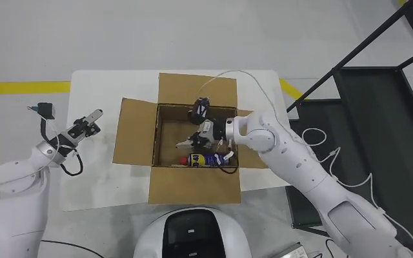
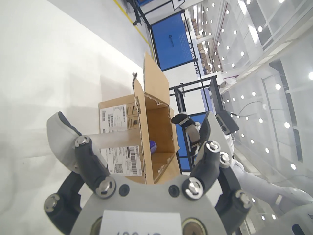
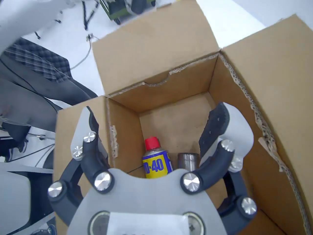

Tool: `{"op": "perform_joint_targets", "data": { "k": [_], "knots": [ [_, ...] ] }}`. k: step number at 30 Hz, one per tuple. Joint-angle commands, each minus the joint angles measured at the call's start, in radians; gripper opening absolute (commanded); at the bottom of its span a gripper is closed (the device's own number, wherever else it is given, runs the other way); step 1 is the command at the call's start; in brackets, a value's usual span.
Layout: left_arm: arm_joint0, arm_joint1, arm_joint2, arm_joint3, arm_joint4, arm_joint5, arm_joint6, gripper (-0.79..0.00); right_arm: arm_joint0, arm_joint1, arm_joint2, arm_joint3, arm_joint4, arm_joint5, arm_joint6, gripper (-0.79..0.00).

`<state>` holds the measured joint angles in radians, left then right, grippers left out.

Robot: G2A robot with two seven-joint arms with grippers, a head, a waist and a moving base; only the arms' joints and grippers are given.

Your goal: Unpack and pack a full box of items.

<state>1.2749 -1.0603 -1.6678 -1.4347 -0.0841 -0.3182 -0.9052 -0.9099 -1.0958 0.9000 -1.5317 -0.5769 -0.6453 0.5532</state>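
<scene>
An open cardboard box [image 1: 169, 132] stands in the middle of the white table, all flaps folded out. At its bottom lies a blue-and-yellow spray can with a red cap [image 1: 203, 158] [image 3: 155, 158], and a metal cylinder [image 3: 188, 160] lies beside it. My right gripper [image 1: 201, 137] [image 3: 156, 123] hangs open over the box's mouth, above the can, with nothing between its fingers. My left gripper [image 1: 90, 120] [image 2: 132, 125] is open and empty over the table left of the box. The box [image 2: 156, 121] with its label and a dark blue item [image 2: 152, 146] inside it appear past its fingers.
My right gripper's dark rounded camera housing sits at the box's far edge by the right arm's wrist. A white cable [image 1: 255, 80] trails over the table behind the box. A black frame and grey steps [image 1: 361, 97] stand to the right. Bare table [image 1: 103, 97] lies left of the box.
</scene>
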Motion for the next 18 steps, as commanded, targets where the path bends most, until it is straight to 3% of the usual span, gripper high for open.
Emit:
{"op": "perform_joint_targets", "data": {
  "k": [1, 6, 11, 12, 13, 14, 18],
  "knots": [
    [-0.021, 0.002, 0.022, 0.024, -0.008, 0.001, -0.051, 0.0, -0.081, 0.028, 0.106, -0.087, 0.034, 0.011, 0.013, 0.0],
    [-0.065, 0.004, 0.074, 0.076, -0.076, 0.009, -0.189, 0.0, -0.264, 0.077, 0.327, -0.258, 0.074, 0.067, 0.033, 0.0],
    [-0.126, 0.002, 0.128, 0.138, -0.097, 0.018, -0.236, 0.0, -0.429, 0.105, 0.506, -0.319, 0.082, 0.089, -0.001, 0.0],
    [-0.136, 0.001, 0.137, 0.148, -0.098, 0.013, -0.238, -0.369, -0.456, 0.107, 0.531, -0.332, 0.084, 0.092, -0.011, 0.0],
    [-0.144, 0.001, 0.144, 0.156, -0.104, 0.01, -0.237, -0.646, -0.481, 0.11, 0.554, -0.343, 0.085, 0.096, -0.023, 0.0],
    [-0.151, 0.0, 0.152, 0.162, -0.109, 0.009, -0.24, -0.785, -0.504, 0.111, 0.575, -0.352, 0.088, 0.1, -0.035, 0.0],
    [-0.17, 0.002, 0.175, 0.179, -0.086, -0.009, -0.247, -0.785, -0.576, 0.115, 0.635, -0.382, 0.091, 0.113, -0.076, 0.0]
  ]
}}
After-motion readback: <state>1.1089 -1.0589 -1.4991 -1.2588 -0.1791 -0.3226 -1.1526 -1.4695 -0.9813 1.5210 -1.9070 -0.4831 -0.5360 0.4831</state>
